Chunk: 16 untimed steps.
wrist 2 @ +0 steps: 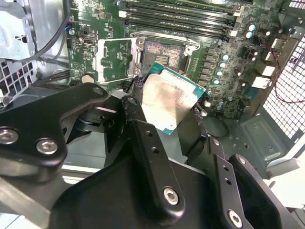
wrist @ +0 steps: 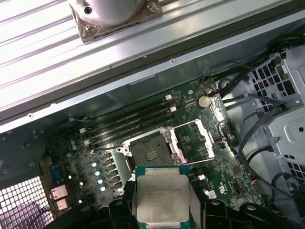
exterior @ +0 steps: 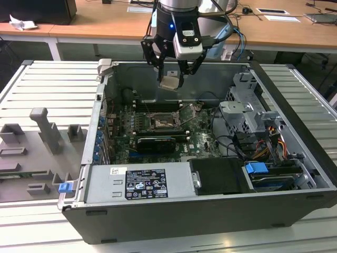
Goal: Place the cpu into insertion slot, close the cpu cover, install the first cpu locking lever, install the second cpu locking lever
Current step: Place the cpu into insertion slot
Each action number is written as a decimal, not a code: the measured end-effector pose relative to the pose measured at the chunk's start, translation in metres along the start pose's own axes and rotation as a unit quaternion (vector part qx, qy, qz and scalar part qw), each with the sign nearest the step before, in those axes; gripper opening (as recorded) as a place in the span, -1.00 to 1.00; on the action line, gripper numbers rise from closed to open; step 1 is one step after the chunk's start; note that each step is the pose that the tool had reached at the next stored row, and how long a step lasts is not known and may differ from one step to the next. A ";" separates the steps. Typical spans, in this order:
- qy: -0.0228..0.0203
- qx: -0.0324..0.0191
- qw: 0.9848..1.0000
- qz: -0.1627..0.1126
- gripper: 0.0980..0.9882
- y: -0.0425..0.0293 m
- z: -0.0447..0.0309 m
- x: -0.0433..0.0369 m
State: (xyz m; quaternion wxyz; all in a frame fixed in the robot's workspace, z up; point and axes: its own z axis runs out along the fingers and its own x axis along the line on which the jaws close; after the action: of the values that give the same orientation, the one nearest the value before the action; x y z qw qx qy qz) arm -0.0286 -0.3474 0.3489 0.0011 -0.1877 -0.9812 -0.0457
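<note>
Inside the claw (exterior: 171,80), the cpu (exterior: 169,83)

Case (exterior: 210,216): on the surface (exterior: 31,84).
Insertion slot (exterior: 160,121): in the board on the case floor.
Cpu cover (wrist: 177,145): folded open, just beside the insertion slot.
Cpu (exterior: 169,82): between the pincer (exterior: 171,80) fingers, above the board, apart from the slot.
Memory slots (exterior: 158,105): just behind the slot in the exterior view.

Bright, even room light; glare washes the cpu (wrist 2: 169,102) between the gripper (exterior: 170,81) jaws; the case (exterior: 210,221) beneath lies shadowed.
</note>
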 end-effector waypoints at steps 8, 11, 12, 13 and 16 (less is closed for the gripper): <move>-0.004 -0.001 0.999 0.048 -0.03 -0.0001 0.0011 0.0000; -0.006 -0.001 0.998 0.070 -0.03 -0.0001 0.0015 0.0000; -0.007 -0.001 0.997 0.076 -0.03 -0.0001 0.0017 0.0000; -0.007 -0.002 0.997 0.080 -0.03 -0.0002 0.0017 0.0000; -0.008 -0.002 0.995 0.095 -0.03 -0.0002 0.0021 0.0000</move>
State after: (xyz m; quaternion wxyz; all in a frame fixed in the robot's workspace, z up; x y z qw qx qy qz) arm -0.0286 -0.3474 0.3468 -0.0032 -0.2804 -0.9588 -0.0456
